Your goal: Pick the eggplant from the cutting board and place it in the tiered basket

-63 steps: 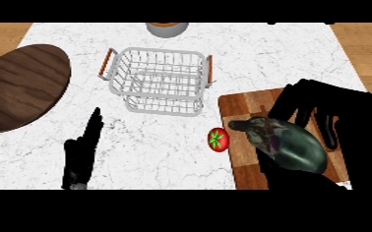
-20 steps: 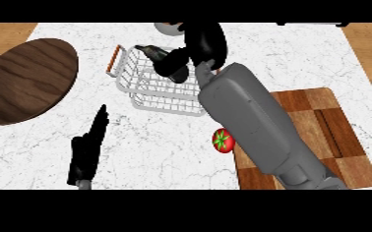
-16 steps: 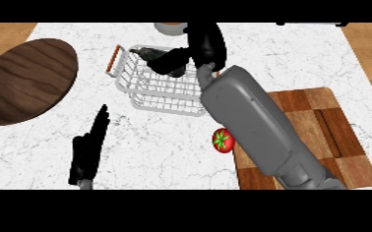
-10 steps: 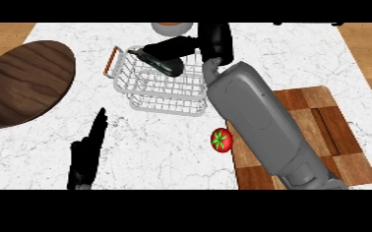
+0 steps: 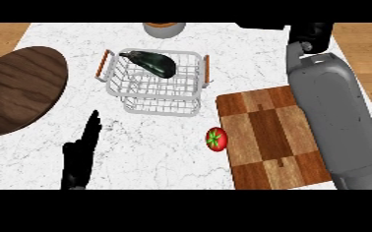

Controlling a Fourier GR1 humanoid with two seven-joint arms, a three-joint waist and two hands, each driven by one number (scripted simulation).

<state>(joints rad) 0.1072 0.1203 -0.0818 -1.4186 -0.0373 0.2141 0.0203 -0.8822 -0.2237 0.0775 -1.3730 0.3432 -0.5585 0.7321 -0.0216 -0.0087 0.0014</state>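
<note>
The dark eggplant (image 5: 150,63) lies across the top tier of the white wire tiered basket (image 5: 115,83), which has orange handles. No hand touches it. The wooden cutting board (image 5: 267,133) at the right has nothing on it. My right forearm runs up the right side over the board's edge, and my right hand (image 5: 311,33) shows at the top right, partly cut off, well away from the basket. My left hand (image 5: 80,152) rests open at the lower left with its fingers straight.
A red tomato (image 5: 216,138) sits on the marble counter just left of the cutting board. A large round dark wooden board (image 5: 25,91) fills the left edge. A grey bowl (image 5: 163,28) stands behind the basket.
My right hand has let go of the eggplant, which now lies in the basket. The arm has swung away to the right, uncovering the cutting board. The left hand has stayed put.
</note>
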